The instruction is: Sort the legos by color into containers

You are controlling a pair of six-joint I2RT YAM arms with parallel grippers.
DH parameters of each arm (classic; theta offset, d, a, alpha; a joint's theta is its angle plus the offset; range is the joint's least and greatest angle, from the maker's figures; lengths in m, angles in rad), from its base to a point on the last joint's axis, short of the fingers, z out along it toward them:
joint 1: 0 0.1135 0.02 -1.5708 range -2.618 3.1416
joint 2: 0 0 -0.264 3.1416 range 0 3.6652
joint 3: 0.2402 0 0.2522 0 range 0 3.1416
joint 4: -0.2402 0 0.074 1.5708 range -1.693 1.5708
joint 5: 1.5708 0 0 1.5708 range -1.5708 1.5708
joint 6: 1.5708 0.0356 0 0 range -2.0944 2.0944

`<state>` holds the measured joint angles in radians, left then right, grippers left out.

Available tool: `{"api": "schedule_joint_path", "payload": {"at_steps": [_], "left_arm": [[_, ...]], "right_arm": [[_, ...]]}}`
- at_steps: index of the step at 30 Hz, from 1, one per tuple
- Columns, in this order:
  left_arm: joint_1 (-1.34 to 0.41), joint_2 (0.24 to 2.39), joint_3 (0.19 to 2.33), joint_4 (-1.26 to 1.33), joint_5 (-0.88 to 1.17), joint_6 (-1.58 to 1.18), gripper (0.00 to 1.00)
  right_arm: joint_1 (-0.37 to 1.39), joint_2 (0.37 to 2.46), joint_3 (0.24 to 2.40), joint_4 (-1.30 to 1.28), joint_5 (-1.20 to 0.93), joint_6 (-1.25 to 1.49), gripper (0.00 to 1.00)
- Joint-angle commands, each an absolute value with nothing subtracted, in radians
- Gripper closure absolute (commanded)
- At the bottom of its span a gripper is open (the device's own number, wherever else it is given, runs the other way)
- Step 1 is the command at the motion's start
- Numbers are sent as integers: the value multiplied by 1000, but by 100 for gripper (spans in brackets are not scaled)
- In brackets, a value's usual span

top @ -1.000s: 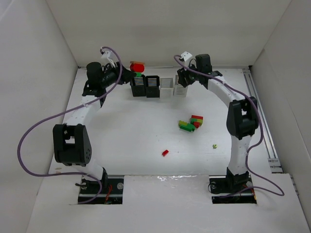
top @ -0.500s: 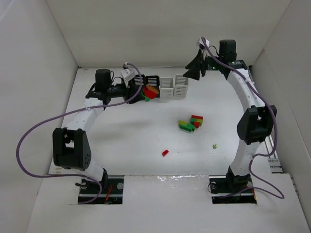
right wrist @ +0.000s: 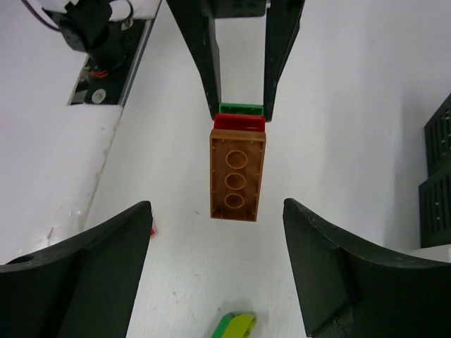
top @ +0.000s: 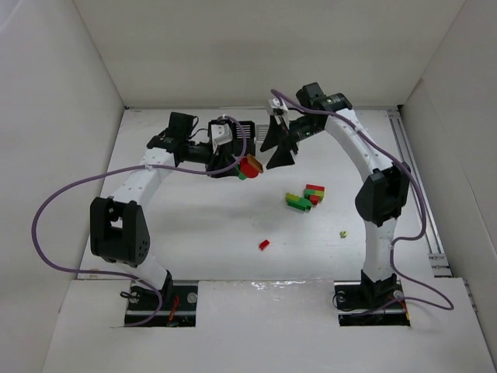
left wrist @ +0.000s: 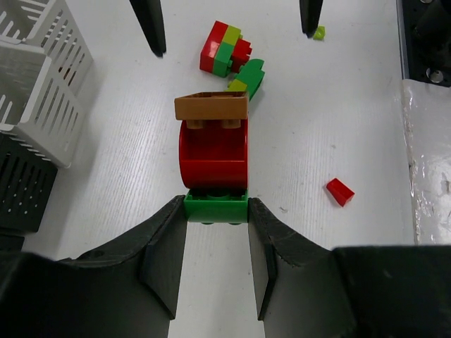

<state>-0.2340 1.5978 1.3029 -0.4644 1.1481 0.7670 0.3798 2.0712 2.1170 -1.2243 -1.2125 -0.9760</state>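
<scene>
From above, the arms hide most of the baskets; a black basket [top: 243, 129] shows behind the left wrist and part of a white one between the claws. The left wrist view cuts off white baskets [left wrist: 42, 77] at 10 o'clock and a black one at 8 o'clock. The left claw [left wrist: 215, 211] grips the green base of a stack [left wrist: 213, 148] — green, red, orange-brown — held off the bench [top: 194, 217]. The right claw [right wrist: 216, 204] gapes empty, facing the stack's orange-brown end. A loose pile [top: 305, 197] lies at 4 o'clock of the stack and a red brick [top: 264, 245] at 6 o'clock — both well away from the bench's edges.
</scene>
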Motion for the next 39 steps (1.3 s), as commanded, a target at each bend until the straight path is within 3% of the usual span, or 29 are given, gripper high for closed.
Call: {"api": "schedule_joint_path", "payload": {"at_steps": [1, 7, 17, 19, 24, 31, 39], "left_arm": [[-250, 1586, 1353, -450, 1195, 778, 100], [-270, 1549, 1298, -284, 1175, 643, 100], [-288, 1549, 1287, -253, 1166, 588, 100], [-288, 1549, 1296, -253, 1166, 588, 100], [-288, 1549, 1296, -244, 1166, 588, 100], [-288, 1549, 1278, -244, 1157, 588, 100], [-288, 1528, 1214, -242, 1147, 588, 100]], "right_arm": [[388, 2065, 2128, -1382, -1210, -1115, 19], [408, 2085, 2128, -1371, -1177, -1106, 19], [428, 2085, 2106, -1246, -1141, -990, 24], [428, 2085, 2106, -1236, -1141, -980, 29], [428, 2085, 2106, -1218, -1141, -960, 61], [410, 2085, 2097, -1184, -1131, -927, 94], [324, 2023, 2036, -1157, -1120, -927, 99]]}}
